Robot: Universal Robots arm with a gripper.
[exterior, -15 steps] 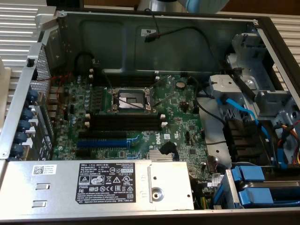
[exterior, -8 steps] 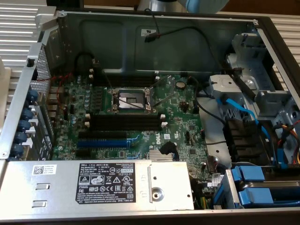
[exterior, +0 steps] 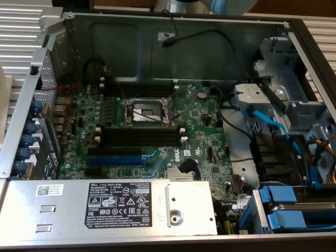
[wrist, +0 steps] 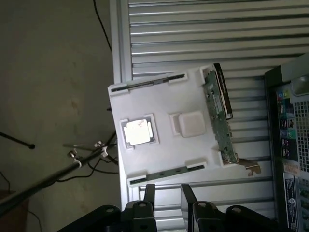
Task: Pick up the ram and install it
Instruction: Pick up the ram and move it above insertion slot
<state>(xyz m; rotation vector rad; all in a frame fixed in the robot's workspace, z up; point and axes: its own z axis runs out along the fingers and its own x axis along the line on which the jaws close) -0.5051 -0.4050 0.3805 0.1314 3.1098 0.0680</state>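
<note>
wrist view: tool (wrist: 168, 188) part open, empty, near thin green ram (wrist: 166, 173) on white tray (wrist: 159, 101)

The claw (wrist: 167, 186) is partly cut off.

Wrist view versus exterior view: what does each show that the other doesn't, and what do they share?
Wrist only: the open tool near a white tray holding a ram stick, a processor and an expansion card. Exterior only: the motherboard with its black memory slots. Both: the computer case on the ribbed metal table.
</note>
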